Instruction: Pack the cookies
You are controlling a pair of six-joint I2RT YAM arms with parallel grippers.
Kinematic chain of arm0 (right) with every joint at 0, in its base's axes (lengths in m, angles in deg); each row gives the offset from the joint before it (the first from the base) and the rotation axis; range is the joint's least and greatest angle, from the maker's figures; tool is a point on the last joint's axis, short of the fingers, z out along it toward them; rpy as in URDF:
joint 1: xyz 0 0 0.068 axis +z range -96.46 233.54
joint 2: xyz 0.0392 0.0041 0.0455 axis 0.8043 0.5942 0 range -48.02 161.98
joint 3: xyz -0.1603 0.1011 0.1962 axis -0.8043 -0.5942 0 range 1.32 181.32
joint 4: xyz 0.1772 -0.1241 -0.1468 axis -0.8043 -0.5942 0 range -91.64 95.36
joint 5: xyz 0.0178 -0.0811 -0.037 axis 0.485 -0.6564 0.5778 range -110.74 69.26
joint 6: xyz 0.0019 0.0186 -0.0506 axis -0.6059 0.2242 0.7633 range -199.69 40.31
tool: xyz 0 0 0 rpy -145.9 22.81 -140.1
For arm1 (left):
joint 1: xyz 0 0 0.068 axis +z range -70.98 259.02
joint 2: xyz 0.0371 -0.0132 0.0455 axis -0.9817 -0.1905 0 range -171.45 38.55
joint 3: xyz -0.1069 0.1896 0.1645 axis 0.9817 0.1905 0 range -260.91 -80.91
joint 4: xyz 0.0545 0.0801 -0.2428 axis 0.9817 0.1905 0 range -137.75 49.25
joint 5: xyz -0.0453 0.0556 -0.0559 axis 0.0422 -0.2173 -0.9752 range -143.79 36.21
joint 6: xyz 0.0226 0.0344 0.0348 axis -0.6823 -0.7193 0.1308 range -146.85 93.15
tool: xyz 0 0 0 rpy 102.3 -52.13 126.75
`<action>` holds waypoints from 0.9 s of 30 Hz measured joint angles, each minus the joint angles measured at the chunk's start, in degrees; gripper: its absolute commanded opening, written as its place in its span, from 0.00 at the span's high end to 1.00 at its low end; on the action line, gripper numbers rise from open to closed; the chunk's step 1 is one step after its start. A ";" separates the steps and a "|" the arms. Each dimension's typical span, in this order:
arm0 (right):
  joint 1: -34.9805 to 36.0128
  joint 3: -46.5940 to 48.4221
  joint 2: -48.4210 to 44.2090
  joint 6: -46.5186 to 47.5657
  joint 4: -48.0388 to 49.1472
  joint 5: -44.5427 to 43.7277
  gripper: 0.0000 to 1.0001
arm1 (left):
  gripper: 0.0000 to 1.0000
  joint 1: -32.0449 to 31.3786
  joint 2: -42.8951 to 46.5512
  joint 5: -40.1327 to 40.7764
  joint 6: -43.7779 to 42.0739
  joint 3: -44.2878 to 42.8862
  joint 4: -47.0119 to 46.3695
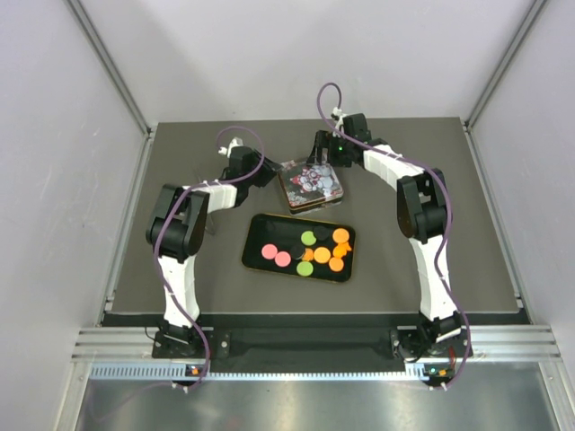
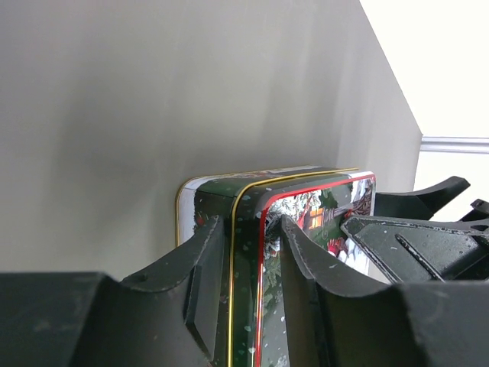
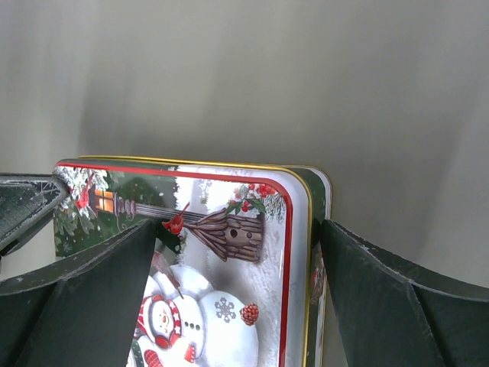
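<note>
1. Top external view: a Christmas cookie tin point(image 1: 311, 185), its snowman lid on, sits on the dark table point(image 1: 485, 251) past the middle, at 12 o'clock from a black tray point(image 1: 256, 235).
2. Round cookies point(image 1: 322, 255) lie loose on the tray: two pink ones toward its 9 o'clock end, and green and orange ones bunched toward its 3 o'clock end. None of them is in the tin.
3. Left gripper point(image 1: 272, 171) meets the tin at its 9 o'clock edge, while the right gripper point(image 1: 325, 162) comes in over its 1 o'clock corner.
4. Left wrist view: the left gripper point(image 2: 252, 222) has its jaws drawn narrow, with the tin's point(image 2: 306, 183) gold-lined rim pinched between the two dark fingers point(image 2: 206, 260).
5. At 3 o'clock in that same view, the right arm's black finger point(image 2: 412, 245) lies across the lid.
6. Right wrist view: the right gripper point(image 3: 238, 225) stands with its jaws spread wide. One finger point(image 3: 390, 283) is just beside the tin's point(image 3: 221, 290) side wall, and the other is over the lid's picture.
7. Whether either of those fingers presses on the tin cannot be told.
8. A dark part of the left gripper point(image 3: 23, 199) shows at the 9 o'clock edge of the right wrist view.
</note>
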 measured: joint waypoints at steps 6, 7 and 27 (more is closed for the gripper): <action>0.02 0.00 0.00 -0.02 0.00 -0.33 0.13 | 0.85 -0.07 0.00 0.42 -0.26 -0.35 0.39; 0.02 0.00 0.00 -0.07 0.00 -0.46 0.12 | 0.85 -0.11 0.00 0.63 -0.50 -0.55 0.59; -7.87 -6.71 -13.49 -7.45 1.64 -3.13 0.00 | 0.27 -0.39 0.72 7.32 -20.11 -22.84 29.86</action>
